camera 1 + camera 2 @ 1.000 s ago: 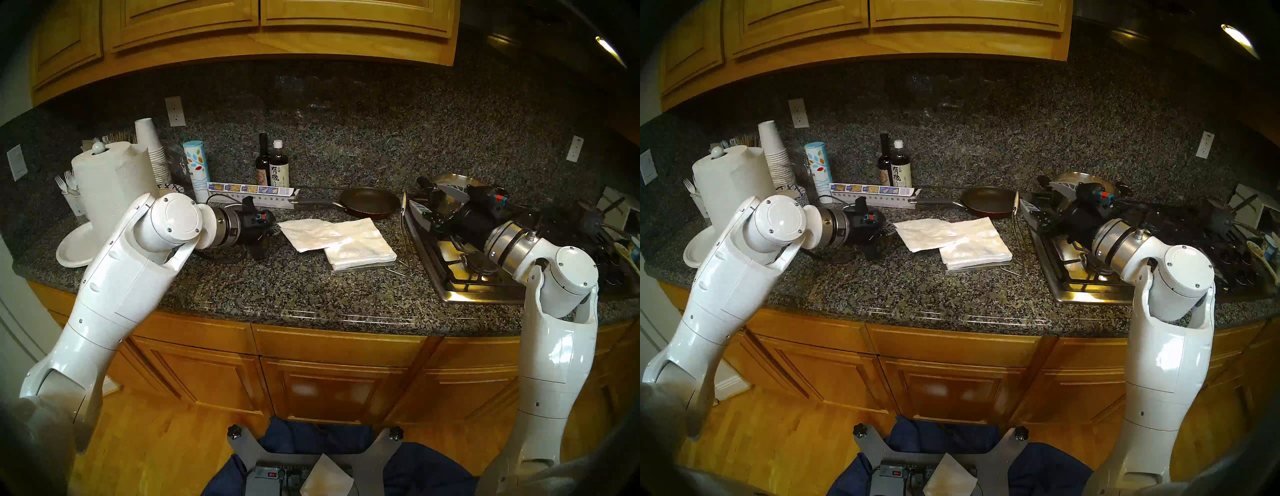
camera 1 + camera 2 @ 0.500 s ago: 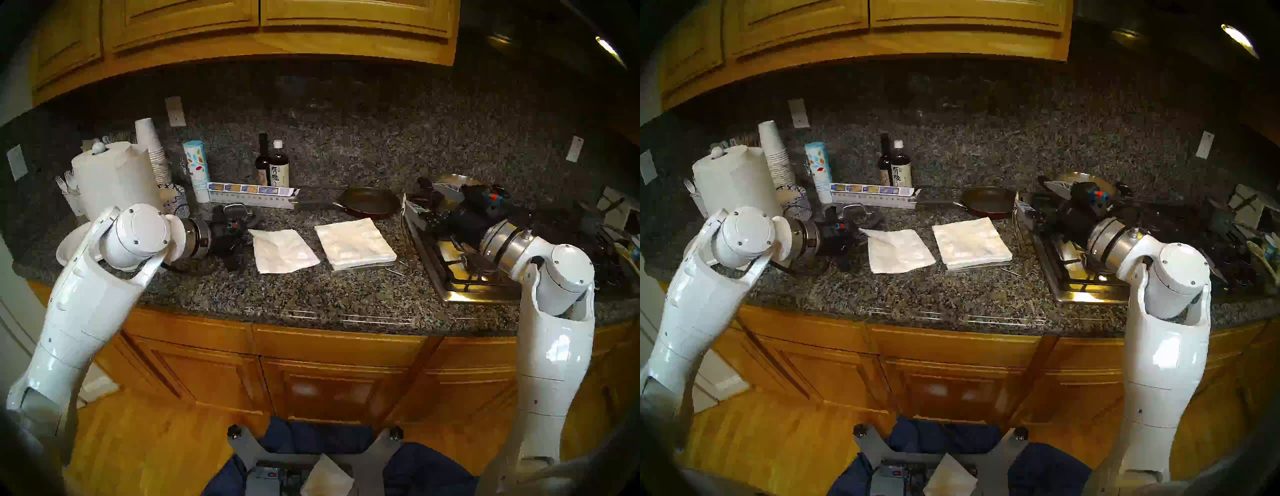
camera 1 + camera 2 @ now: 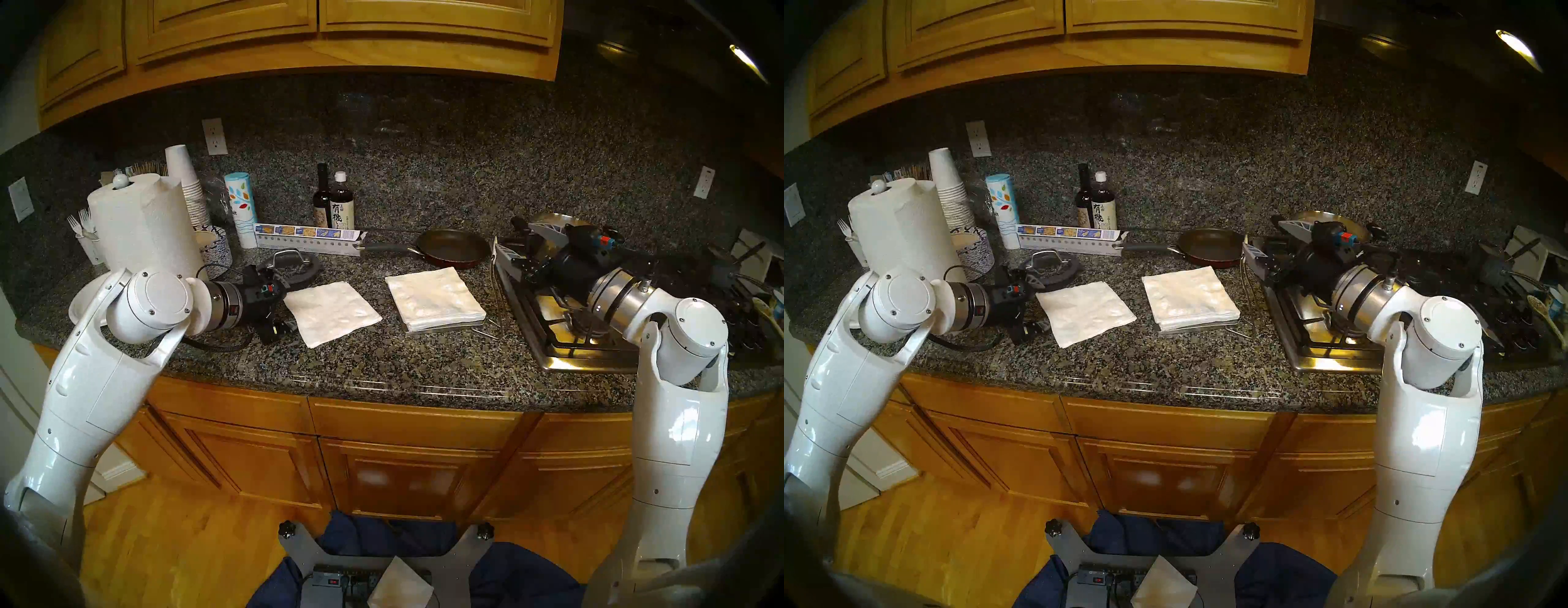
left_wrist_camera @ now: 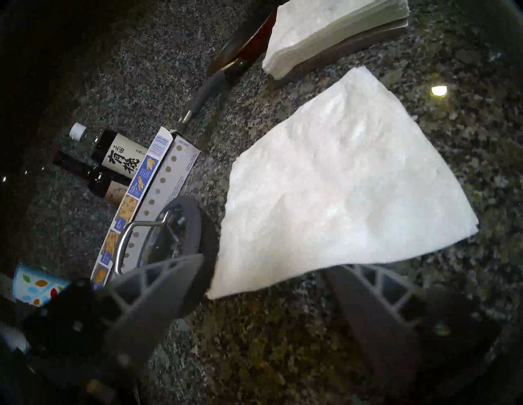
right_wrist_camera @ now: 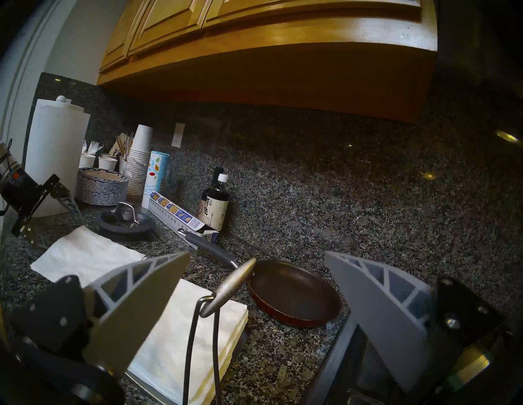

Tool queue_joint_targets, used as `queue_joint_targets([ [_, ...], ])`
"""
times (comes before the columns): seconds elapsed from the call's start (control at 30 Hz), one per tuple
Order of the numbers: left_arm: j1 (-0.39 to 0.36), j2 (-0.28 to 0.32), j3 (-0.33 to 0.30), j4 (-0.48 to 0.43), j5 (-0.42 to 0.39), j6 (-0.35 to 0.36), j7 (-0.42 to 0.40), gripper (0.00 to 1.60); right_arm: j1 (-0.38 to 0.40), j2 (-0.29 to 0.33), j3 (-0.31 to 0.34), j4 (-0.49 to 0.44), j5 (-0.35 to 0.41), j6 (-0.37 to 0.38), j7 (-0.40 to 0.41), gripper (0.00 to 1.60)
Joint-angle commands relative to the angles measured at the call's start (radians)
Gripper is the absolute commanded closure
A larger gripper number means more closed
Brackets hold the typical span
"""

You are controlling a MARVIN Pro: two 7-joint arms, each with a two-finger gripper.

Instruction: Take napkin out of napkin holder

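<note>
Our left pincer (image 4: 263, 285) stands open, jaws apart just short of the napkin's (image 3: 332, 311) near corner and holding nothing; we judge it has let go. The napkin lies flat on the desk (image 3: 382, 365) toward its front edge, clear of the holder (image 3: 441, 328), where the stack (image 3: 435, 296) sits. Our right pincer (image 5: 256, 268) hangs open, with the holder's wire arm (image 5: 215, 319) standing raised between its jaws, likely lifted to free the sheet.
</note>
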Motion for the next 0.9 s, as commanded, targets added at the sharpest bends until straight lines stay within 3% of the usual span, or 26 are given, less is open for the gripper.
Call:
queue_joint_targets([
  [0.0, 0.017, 0.031, -0.092, -0.054, -0.040, -0.005, -0.006, 0.00, 0.023, 0.004, 0.003, -0.028, 0.007, -0.005, 0.001, 0.00],
  [0.17, -0.006, 0.047, -0.141, -0.097, -0.058, -0.024, -0.012, 0.00, 0.029, 0.007, 0.002, -0.026, 0.008, -0.005, 0.001, 0.00],
  [0.37, -0.087, 0.048, -0.133, -0.112, -0.057, -0.049, -0.009, 0.00, 0.026, 0.010, 0.010, -0.032, 0.008, -0.004, 0.001, 0.00],
  [0.6, -0.131, -0.063, -0.029, -0.123, -0.090, -0.089, 0.038, 0.00, 0.011, 0.017, 0.040, -0.054, 0.010, -0.002, 0.002, 0.00],
  [0.87, -0.208, -0.165, 0.094, -0.052, -0.094, -0.119, 0.079, 0.00, -0.015, 0.015, 0.071, -0.080, 0.012, 0.002, 0.006, 0.00],
])
